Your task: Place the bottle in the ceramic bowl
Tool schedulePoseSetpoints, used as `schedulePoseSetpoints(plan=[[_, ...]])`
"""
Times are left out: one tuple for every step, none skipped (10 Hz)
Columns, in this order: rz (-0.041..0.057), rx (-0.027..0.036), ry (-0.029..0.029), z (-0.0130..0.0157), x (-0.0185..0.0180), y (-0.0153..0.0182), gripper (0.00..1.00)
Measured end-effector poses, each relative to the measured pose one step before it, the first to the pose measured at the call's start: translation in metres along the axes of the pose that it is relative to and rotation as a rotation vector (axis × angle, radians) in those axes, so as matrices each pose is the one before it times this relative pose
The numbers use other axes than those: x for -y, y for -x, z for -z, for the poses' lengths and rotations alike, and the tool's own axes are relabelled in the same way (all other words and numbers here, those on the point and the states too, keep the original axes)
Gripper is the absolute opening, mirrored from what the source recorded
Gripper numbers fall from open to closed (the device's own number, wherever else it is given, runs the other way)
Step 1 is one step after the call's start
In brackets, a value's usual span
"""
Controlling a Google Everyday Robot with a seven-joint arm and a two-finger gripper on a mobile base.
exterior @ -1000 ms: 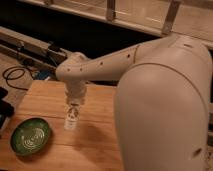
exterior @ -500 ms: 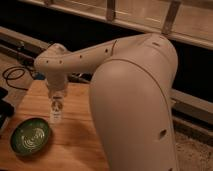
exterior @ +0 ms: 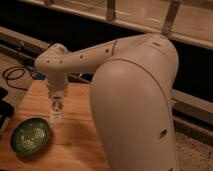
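Note:
The gripper (exterior: 56, 105) hangs from the white arm over the left part of the wooden table (exterior: 75, 135), shut on the bottle (exterior: 56, 113). The small whitish bottle hangs upright under the fingers, its base well above the wood. The green ceramic bowl (exterior: 31, 137) with pale swirl lines sits at the table's front left, below and left of the bottle. The bottle is beside the bowl's right rim, not over its middle.
The robot's big white body (exterior: 135, 110) fills the right half of the view. Black cables (exterior: 15, 77) lie on the floor behind the table's left end. A dark object (exterior: 4, 107) stands at the left edge. A rail and window ledge run along the back.
The arm has swung left with the bottle, from the table's middle toward the bowl, and has risen slightly. The bowl has stayed in place.

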Motion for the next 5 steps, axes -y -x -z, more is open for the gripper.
schedulePoseSetpoints(plan=[[0.02902,-0.00537,0.00288,-0.00282,-0.00819,0.00067,0.0],[0.03572,-0.0136,0.00454,-0.00637,-0.01399,0.00156,0.0],[0.04206,-0.0166,0.00606,-0.00777,-0.01803,0.00366,0.0],[0.03786,-0.01149,0.00867,-0.00705,-0.01769,0.00394,0.0],[0.03243,-0.00569,0.01291,-0.00315,-0.01305,0.00249,0.0]])
